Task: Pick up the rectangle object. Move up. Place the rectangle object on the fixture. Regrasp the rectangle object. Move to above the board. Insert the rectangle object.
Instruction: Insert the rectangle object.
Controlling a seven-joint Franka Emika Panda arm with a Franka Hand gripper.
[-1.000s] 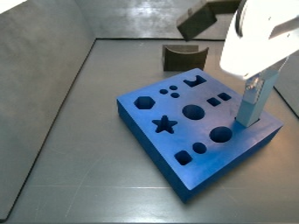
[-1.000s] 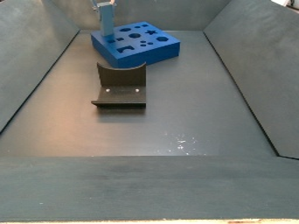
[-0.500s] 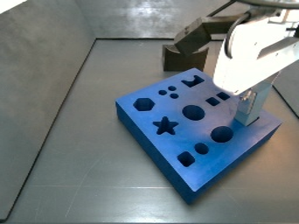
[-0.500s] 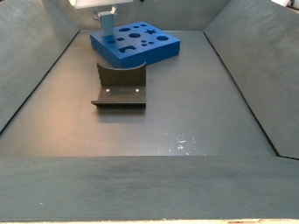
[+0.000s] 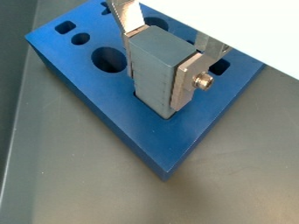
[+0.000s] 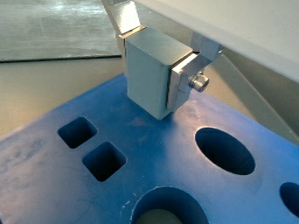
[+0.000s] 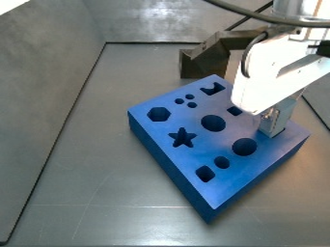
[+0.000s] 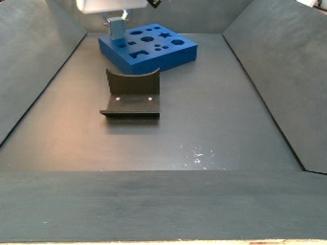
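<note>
Board [image 7: 213, 145]: gripper [image 5: 167, 54] directly above it, clamped on rectangle object [image 5: 155, 70], whose lower end is sunk into the board's hole. Fixture [image 8: 132, 94] stands just beside the board. Floor [image 8: 192, 134] beyond the fixture open.

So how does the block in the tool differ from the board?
The block is pale blue-grey; the board is saturated blue. The block is small, plain and upright, clamped in the tool; the board is large, flat, full of cut-outs. Both are blocky and bluish.
</note>
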